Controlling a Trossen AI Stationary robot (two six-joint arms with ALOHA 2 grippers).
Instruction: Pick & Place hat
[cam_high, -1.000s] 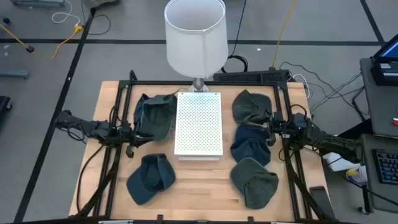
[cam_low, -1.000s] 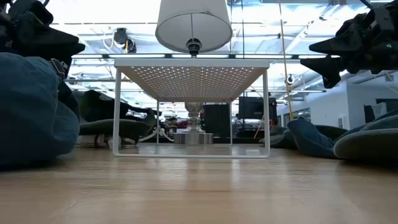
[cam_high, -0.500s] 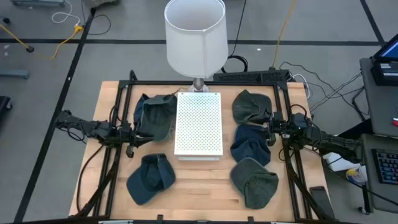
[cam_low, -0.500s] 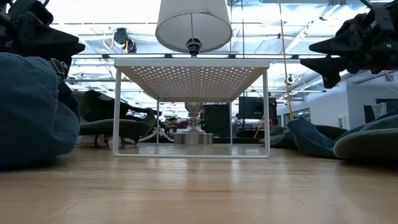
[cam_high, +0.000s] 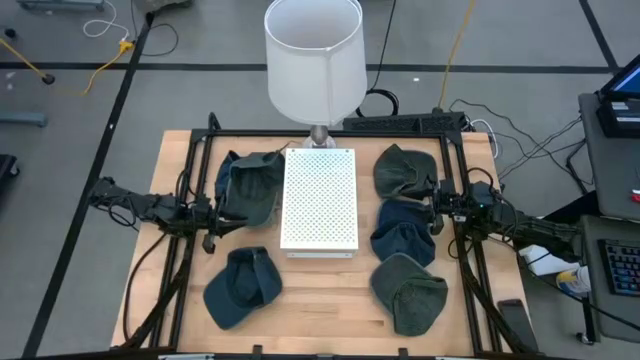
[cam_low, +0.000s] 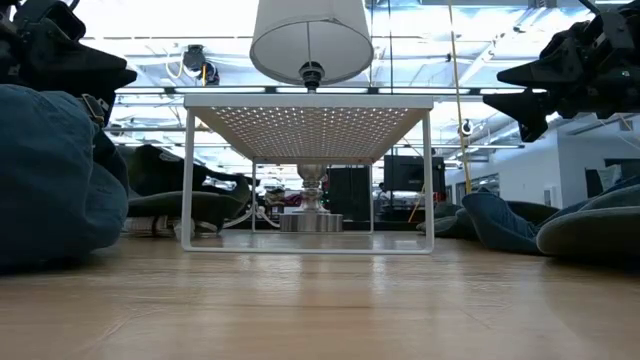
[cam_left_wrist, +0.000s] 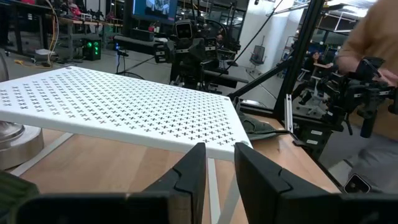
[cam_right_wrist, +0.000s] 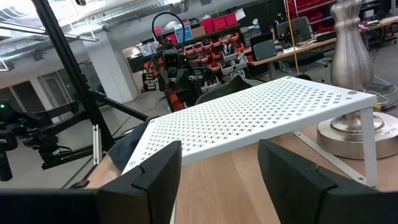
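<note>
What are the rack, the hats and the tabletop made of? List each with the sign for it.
Rack: likely painted sheet metal; matte white, evenly perforated, on thin wire legs.
Hats: soft cloth, probably cotton twill or denim; they slump and crease, in dull blue and grey-green.
Tabletop: wood, or a wood-look surface; pale planks with grain, slight sheen.

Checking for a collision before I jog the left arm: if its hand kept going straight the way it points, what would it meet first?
Probably the near edge of the white perforated shelf, straight ahead of the left hand. Its height against the shelf top is hard to judge, so it might pass just beneath.
</note>
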